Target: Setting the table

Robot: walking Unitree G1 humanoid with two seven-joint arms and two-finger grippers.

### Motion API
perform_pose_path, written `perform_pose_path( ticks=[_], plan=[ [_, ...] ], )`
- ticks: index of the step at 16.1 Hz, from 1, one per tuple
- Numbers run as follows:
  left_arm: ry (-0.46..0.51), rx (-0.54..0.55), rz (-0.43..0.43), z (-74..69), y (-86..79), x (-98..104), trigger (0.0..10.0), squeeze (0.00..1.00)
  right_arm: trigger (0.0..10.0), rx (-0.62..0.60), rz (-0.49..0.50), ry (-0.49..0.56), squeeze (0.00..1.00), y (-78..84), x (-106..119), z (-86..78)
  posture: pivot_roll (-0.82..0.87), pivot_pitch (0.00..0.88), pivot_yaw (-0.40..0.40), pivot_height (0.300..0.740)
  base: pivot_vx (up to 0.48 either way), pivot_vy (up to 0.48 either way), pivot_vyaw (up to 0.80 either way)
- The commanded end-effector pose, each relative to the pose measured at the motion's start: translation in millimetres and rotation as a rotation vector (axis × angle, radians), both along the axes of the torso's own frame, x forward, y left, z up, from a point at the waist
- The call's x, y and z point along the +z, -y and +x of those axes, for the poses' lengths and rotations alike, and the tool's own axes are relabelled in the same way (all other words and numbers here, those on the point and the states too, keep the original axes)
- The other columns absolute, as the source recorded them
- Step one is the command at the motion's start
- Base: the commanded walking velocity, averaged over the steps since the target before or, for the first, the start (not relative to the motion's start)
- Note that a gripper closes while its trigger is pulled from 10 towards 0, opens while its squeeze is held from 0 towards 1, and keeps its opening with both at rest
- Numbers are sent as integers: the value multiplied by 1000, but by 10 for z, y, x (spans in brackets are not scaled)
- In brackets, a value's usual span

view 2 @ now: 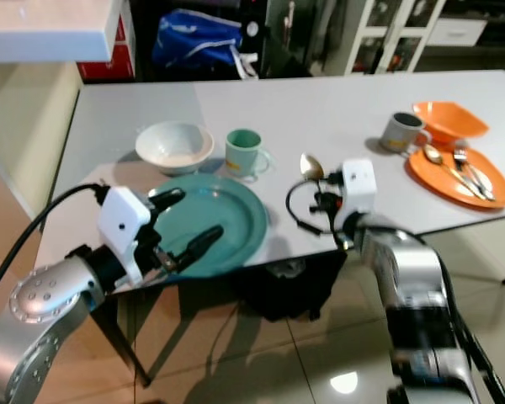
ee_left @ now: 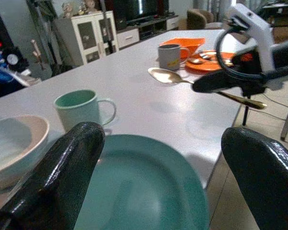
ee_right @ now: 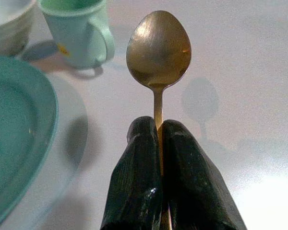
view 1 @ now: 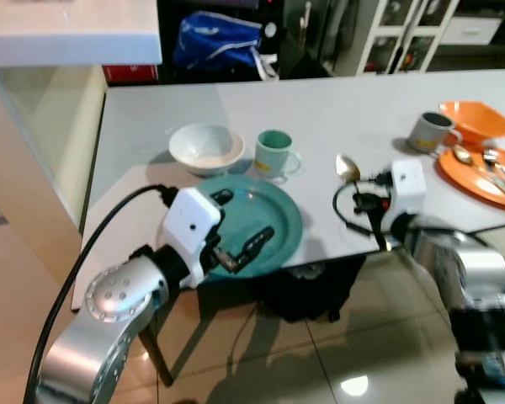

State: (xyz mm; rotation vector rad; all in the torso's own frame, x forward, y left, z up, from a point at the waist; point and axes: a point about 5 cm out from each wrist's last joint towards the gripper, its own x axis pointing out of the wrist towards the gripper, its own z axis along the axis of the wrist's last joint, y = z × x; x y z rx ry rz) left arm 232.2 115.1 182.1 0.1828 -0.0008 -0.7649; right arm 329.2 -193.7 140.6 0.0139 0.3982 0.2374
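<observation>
A teal plate (view 1: 279,202) lies at the near edge of the white table (view 1: 337,101). Behind it stand a white bowl (view 1: 206,147) and a teal mug (view 1: 274,152). My left gripper (view 1: 244,220) hovers open just over the plate, one finger on either side of its near half. Right of the plate, my right gripper (ee_right: 157,125) is shut on the handle of a gold spoon (ee_right: 158,48). The spoon's bowl (view 1: 348,168) points away from me, slightly above the tabletop.
At the far right stand an orange plate (view 1: 480,172) with cutlery on it, an orange bowl (view 1: 478,118) and a grey mug (view 1: 429,130). A dark bag (view 1: 307,290) sits under the table. A blue bag (view 1: 215,38) lies beyond, a counter (view 1: 67,34) at left.
</observation>
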Motion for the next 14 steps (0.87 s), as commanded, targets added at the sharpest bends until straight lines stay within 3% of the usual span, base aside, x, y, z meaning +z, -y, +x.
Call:
perform_pose_path(
  ticks=[1,5,8,12,14],
  plan=[
    [-1,-32,4,-11,23,28,10000,0,10000,-2,-16,1,0,21,14,43,-9,6,-57,740,0,0,0],
    [-46,-95,24,-66,37,-6,10000,0,10000,56,-36,-126,0,-72,-167,122,0,10,-59,740,0,0,0],
    [-59,-99,17,-50,77,-5,10000,0,10000,87,-33,-127,0,-189,-201,191,6,13,-58,740,0,0,0],
    [-145,-193,20,-134,167,-58,10000,0,10000,78,-26,-138,0,-382,-283,318,3,12,-52,740,0,0,0],
    [-143,-185,24,-131,167,-56,10000,0,10000,46,-43,-150,0,-386,-316,345,11,11,-55,740,0,0,0]
  ],
)
